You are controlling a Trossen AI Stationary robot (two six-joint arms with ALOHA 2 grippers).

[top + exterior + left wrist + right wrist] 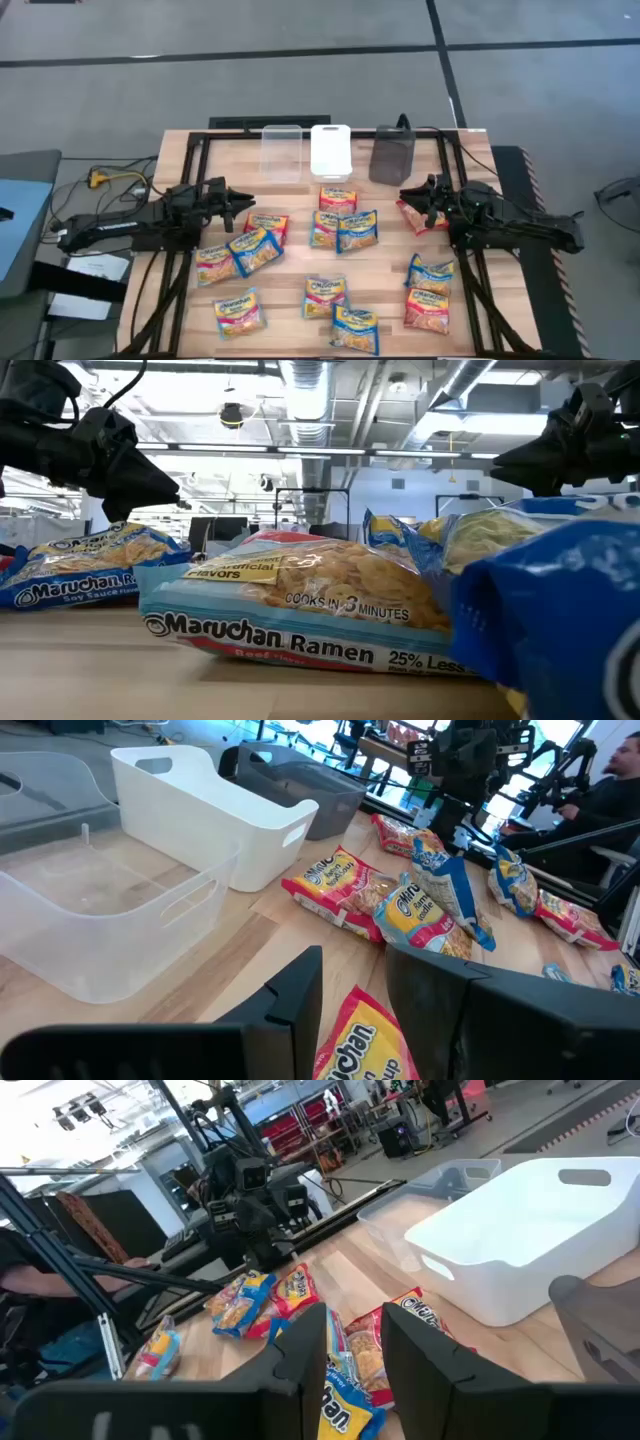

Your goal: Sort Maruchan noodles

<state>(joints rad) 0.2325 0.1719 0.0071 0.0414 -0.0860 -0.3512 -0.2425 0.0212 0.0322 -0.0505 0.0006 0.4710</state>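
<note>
About a dozen Maruchan noodle packets lie flat on the wooden table (390,290), among them a red-banded one (270,222), a blue-banded one (357,230) and a red one (418,216). My left gripper (247,203) is open above the table's left half. The red-banded packet (365,1035) shows below the gap between its fingers, and I see no touch. My right gripper (405,195) is open at the right, over the edge of the red packet. In the right wrist view the gripper (355,1345) looks over the middle cluster of packets (345,1380).
Three bins stand in a row at the table's far edge: a clear one (282,152), a white one (331,150) and a dark-grey one (392,155). A person sits beyond the table (625,765). Bare wood lies between the packet groups.
</note>
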